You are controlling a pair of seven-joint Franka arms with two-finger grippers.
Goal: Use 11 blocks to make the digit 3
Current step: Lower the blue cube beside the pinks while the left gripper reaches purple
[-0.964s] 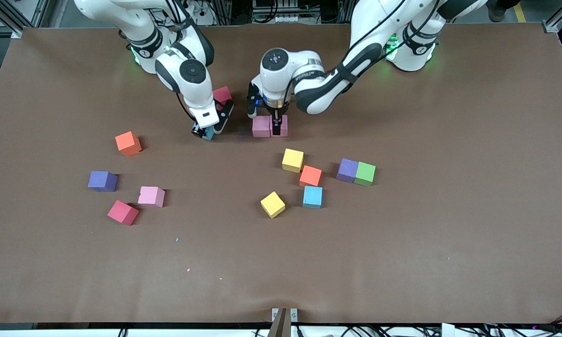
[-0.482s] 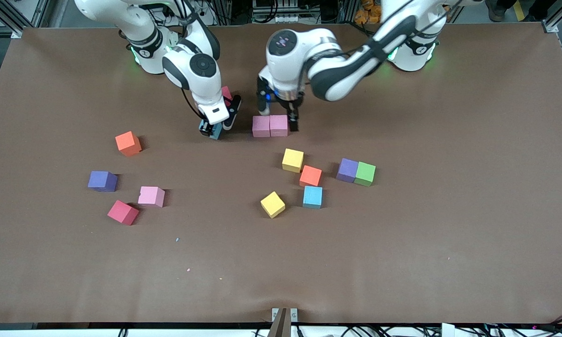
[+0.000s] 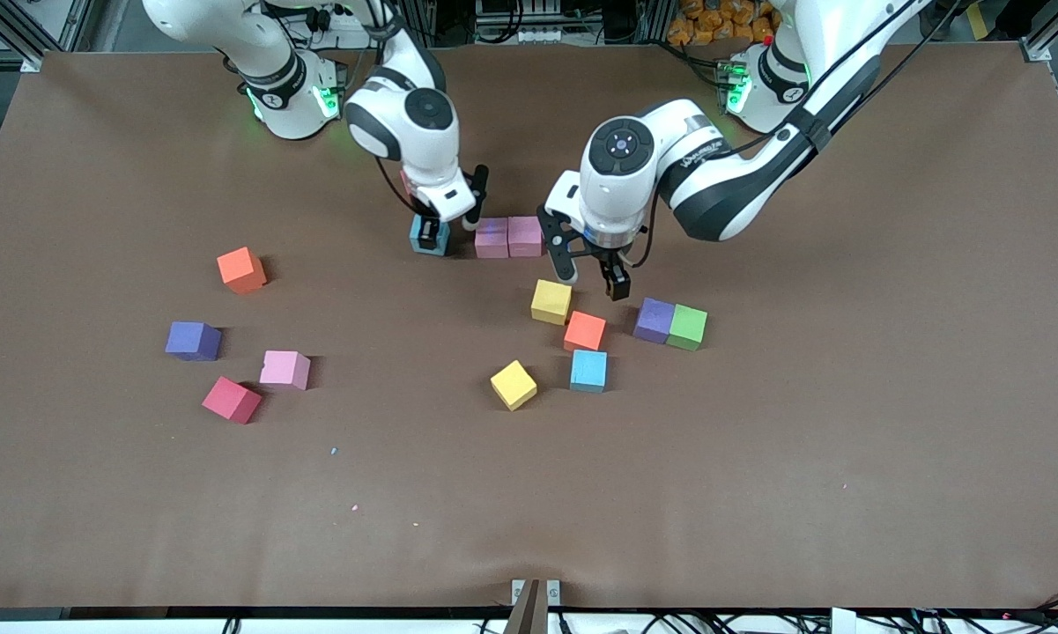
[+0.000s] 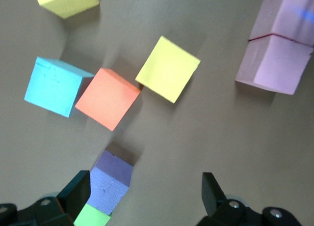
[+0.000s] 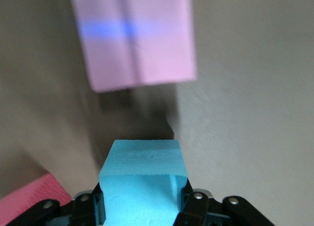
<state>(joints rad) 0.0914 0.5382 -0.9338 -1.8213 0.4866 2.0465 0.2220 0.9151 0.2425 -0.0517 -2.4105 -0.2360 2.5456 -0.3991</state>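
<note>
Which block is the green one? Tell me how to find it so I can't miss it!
Start at the two pink blocks pressed side by side in the middle of the table. Move nearer the front camera, toward the left arm's end, to a pair of touching cubes. The green cube touches the purple cube; it's the only green one.

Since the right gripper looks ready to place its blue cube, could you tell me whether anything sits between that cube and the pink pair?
Nothing visible does. The right gripper is shut on the blue cube, beside the pink pair toward the right arm's end; the right wrist view shows only bare table between them.
</note>
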